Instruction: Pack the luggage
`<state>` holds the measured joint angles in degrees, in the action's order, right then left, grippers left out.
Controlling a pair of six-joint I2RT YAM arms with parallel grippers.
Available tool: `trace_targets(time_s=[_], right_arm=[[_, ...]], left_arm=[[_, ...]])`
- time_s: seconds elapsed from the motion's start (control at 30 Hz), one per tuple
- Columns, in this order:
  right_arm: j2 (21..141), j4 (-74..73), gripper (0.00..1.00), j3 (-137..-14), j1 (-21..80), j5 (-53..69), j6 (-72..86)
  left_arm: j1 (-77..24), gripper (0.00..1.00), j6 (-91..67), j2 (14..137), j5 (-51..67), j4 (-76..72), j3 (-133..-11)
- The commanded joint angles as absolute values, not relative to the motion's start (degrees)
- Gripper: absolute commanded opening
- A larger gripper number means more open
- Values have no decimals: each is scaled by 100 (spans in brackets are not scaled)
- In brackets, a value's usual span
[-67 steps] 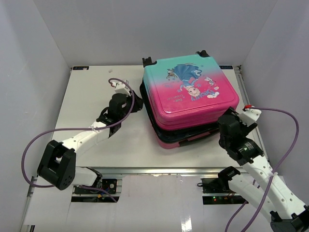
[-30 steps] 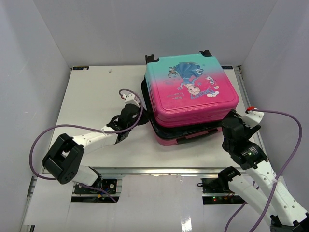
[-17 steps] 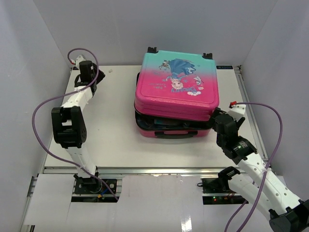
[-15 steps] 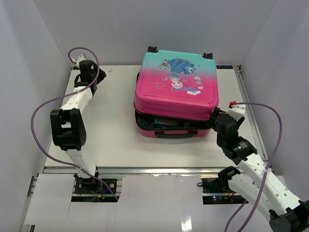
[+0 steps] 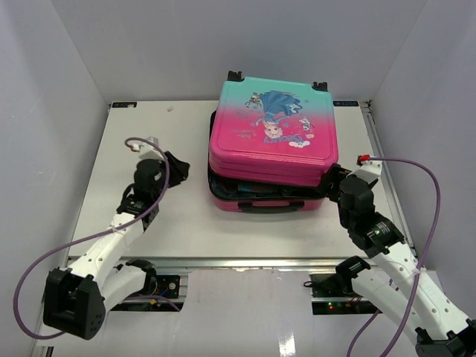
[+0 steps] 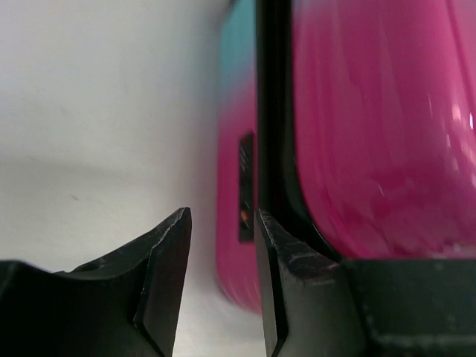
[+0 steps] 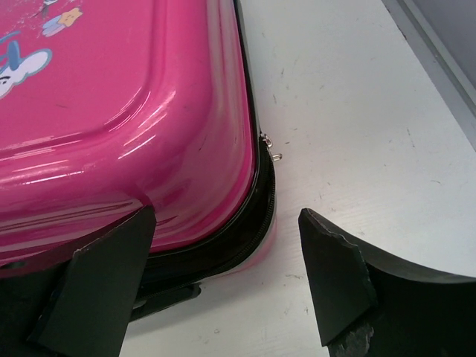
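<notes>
**Suitcase shut down but gaping at the front, a claw at either side**

The small hard-shell pink-to-teal suitcase with the cartoon princess print [image 5: 268, 141] lies flat on the white table [image 5: 149, 134], from the middle out toward 12 o'clock. Its teal end and black wheels [image 5: 235, 76] point to 12, and its pink end to 6. The lid is lowered over the bottom shell but not sealed: a dark gap runs along the 6 o'clock edge, above the black carry handle [image 5: 264, 205].

The left gripper [image 5: 175, 165] is at the suitcase's 9 o'clock side, just beside the shell. In the left wrist view its black fingers [image 6: 167, 253] stand a narrow way apart with nothing between them. The pink shell [image 6: 372, 134] and its black trim rise just past the right-hand finger. Whether that finger touches the shell cannot be told.

The right gripper [image 5: 332, 177] is at the suitcase's 4 o'clock corner. From the right wrist camera its jaws are spread wide, the rounded pink corner [image 7: 111, 111] lying in the span between them, unclamped. A small metal zipper pull [image 7: 271, 150] hangs at the black seam on that corner.
</notes>
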<state>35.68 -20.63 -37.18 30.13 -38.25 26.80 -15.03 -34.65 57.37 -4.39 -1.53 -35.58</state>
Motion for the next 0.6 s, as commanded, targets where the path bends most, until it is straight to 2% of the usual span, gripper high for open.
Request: trace_targets(time_s=[0.0,0.13,0.43,0.5,0.53,0.57], right_arm=[[3541,-2463,85,-4160,3035,-4391,3109],[3746,-2943,89,-4636,3033,-5610,3495],[4366,-2794,95,-5239,2992,-5960,3185],[4747,-2749,96,-5493,2837,-5734,3038],[4819,-2699,96,-5530,2764,-5647,2976],[4886,-2621,96,-5536,2691,-5535,2886]], left_arm=[[-2565,50,-3434,5852,-921,-235,-3344],[-3034,50,-3608,6189,-1052,-324,-3372],[-3226,51,-3966,6830,-1065,-800,-3220],[-3226,42,-4008,7198,-906,-1049,-3336],[-3223,33,-3995,7380,-932,-1088,-3393],[-3218,20,-3968,7537,-993,-1066,-3454]])
